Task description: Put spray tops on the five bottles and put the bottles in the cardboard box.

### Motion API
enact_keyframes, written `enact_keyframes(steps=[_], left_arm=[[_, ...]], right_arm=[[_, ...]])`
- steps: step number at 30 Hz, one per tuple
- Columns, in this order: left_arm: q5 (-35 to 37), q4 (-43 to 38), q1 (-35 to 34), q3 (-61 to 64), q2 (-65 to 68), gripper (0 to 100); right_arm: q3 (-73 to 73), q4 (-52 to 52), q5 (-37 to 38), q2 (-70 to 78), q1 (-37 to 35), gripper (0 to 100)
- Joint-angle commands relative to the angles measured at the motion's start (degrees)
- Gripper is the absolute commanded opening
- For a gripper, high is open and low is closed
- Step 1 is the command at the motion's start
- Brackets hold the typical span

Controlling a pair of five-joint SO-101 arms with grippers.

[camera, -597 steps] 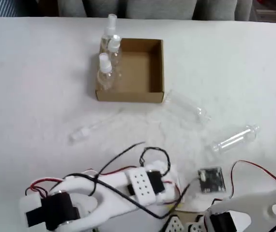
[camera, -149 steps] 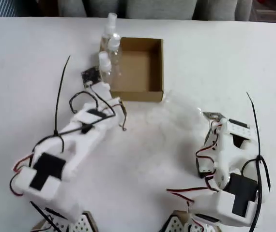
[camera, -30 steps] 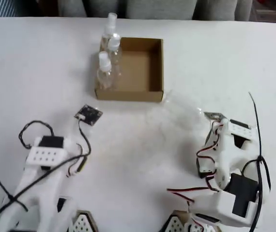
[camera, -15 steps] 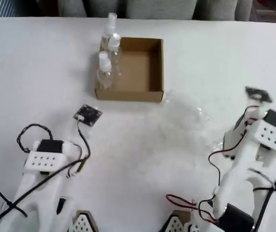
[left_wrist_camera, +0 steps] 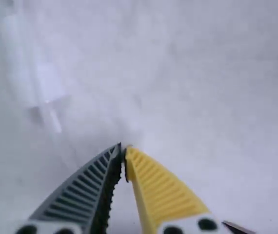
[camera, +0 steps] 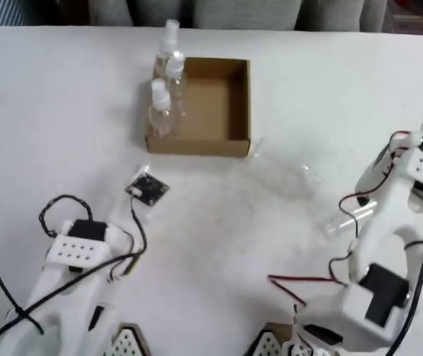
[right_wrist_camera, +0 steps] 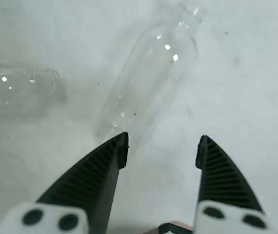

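Note:
The cardboard box [camera: 230,104] stands open at the table's far middle. Three clear bottles with white spray tops stand along its left side, one [camera: 161,107] inside near the front, one [camera: 174,73] behind it, one [camera: 170,37] at the back. Two topless clear bottles lie right of the box: one [camera: 289,169] [right_wrist_camera: 17,92] nearer it, the other [camera: 341,220] [right_wrist_camera: 148,83] against the right arm. My right gripper [right_wrist_camera: 162,144] hangs open just short of that second bottle. A loose spray top [left_wrist_camera: 36,83] lies ahead of my left gripper [left_wrist_camera: 123,148], which is shut on nothing.
The left arm [camera: 74,256] fills the near left corner and the right arm [camera: 389,245] the near right, both trailing loose cables. Bare white table [camera: 219,222] stretches between them and in front of the box. Chairs line the far edge.
The right arm has swung to the right, away from the nearer lying bottle, uncovering the second one. The left arm has shifted slightly right and back.

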Motion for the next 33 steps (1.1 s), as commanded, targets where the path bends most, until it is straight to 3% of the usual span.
enact_keyframes(steps=[1, 10, 17, 33], left_arm=[[-0.1, -1.0, 0.8, -0.2, -1.3, 2], [-0.1, -1.5, 0.8, 0.0, -1.3, 2], [-0.1, -1.7, 0.8, 0.0, -1.1, 2], [-0.1, -1.7, 0.8, 0.0, -1.1, 2]], right_arm=[[-7.4, -0.6, -2.4, 3.1, 2.2, 20.1], [-17.5, -0.6, -10.0, 15.2, 3.6, 20.2], [-23.2, -0.7, -11.8, 22.5, 3.4, 27.9], [-24.9, -3.8, -12.5, 33.3, 1.2, 28.3]])
